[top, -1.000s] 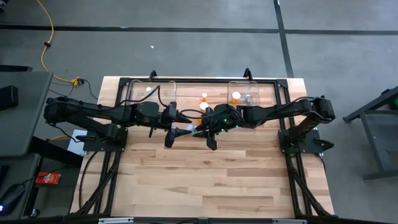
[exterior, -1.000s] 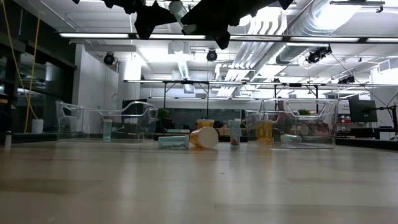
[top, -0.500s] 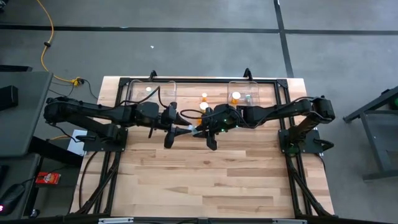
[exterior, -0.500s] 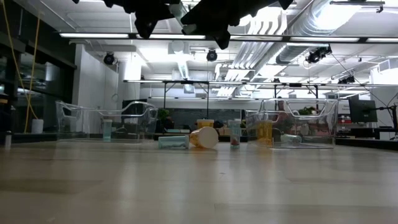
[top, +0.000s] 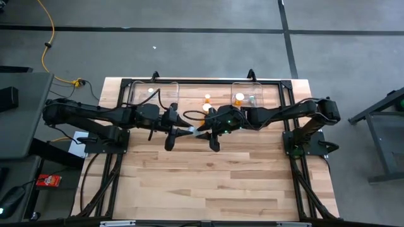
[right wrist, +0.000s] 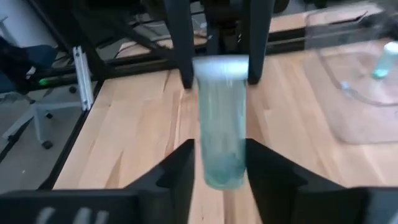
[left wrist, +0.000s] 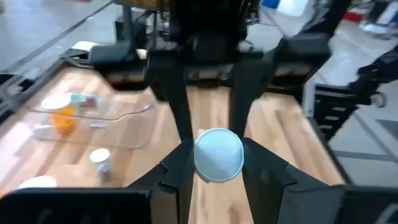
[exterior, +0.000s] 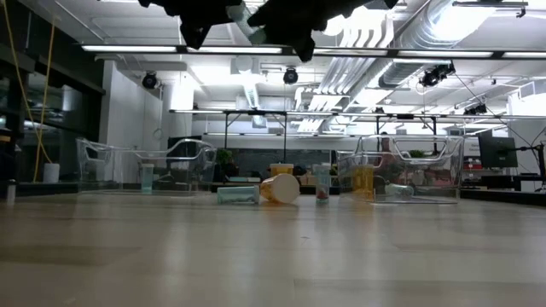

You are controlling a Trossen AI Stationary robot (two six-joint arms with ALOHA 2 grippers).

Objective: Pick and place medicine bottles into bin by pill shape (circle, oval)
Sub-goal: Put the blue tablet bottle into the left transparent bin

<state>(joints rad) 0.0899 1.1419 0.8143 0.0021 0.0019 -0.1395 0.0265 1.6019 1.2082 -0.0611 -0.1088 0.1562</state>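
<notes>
Vial (left wrist: 219, 155) midair betw. L gripper (left wrist: 214, 158) & R gripper (right wrist: 217, 165), arms meeting mid-table.

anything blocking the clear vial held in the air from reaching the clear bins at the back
Nothing visible does. The clear white-capped vial hangs high above the table, in the left gripper; the loose bottles between the clear plastic bins lie far below.

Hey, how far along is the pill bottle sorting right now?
Done: one bottle in the left bin, at least two in the right bin. In hand: a clear bottle, mid-air between the left gripper and right gripper, left clamped on its cap. Left: about four bottles on the table between the bins.
</notes>
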